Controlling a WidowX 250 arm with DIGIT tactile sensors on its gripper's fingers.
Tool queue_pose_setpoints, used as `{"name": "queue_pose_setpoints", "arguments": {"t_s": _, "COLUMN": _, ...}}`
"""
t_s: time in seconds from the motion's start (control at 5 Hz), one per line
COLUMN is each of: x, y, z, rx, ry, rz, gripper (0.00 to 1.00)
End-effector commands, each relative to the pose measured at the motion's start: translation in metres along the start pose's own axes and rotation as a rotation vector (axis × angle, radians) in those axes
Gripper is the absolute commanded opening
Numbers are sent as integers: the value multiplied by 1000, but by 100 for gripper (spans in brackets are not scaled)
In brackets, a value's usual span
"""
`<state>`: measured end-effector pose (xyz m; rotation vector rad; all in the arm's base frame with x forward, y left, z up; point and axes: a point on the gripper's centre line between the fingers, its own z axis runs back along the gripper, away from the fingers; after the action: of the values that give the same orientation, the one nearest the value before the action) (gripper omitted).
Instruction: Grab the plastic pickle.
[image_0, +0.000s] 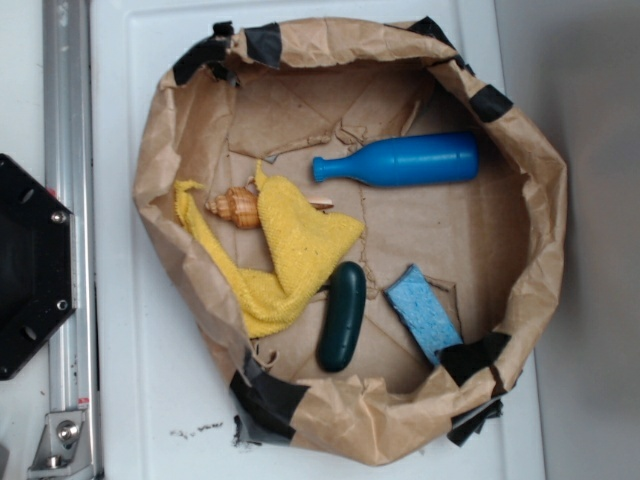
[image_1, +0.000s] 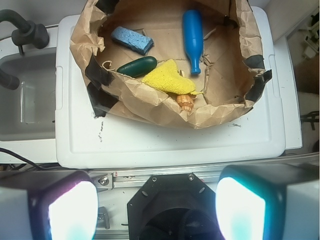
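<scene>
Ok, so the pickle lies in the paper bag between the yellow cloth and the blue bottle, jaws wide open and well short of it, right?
Not quite. The pickle lies between the yellow cloth and the sponge, not the bottle, which lies apart on the cloth's other side; the exterior view shows it. The rest holds: it is in the paper bag, jaws wide open and well short.

Plastic pickle: dark green, smooth, glossy. Blue bottle: smooth plastic, satin sheen. Sponge: light blue, porous, matt. Yellow cloth: terry-like fabric, fuzzy, matt. Shell: ridged, tan, slight shine. Basket wall: crumpled brown paper, matt and creased, patched with black tape that looks slightly shiny. Counter: white, smooth plastic look, some dark scuffs. Rail: brushed metal. Finger pads in the wrist view: pale, translucent-looking, blurred.
</scene>
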<state>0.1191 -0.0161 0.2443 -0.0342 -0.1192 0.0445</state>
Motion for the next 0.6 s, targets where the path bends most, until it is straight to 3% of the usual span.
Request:
{"name": "queue_pose_setpoints", "arguments": {"t_s": 0.0, "x": 0, "y": 0, "z": 0, "rx": 0, "ry": 0, "rz": 0, "gripper": 100}}
{"name": "queue_pose_setpoints", "arguments": {"t_s": 0.2, "x": 48, "y": 12, "z": -22, "rx": -65, "ry": -34, "rz": 257, "gripper": 100}}
{"name": "queue_pose_setpoints", "arguments": {"t_s": 0.4, "x": 91, "y": 20, "z": -50, "rx": -134, "ry": -13, "rz": 474, "gripper": 100}}
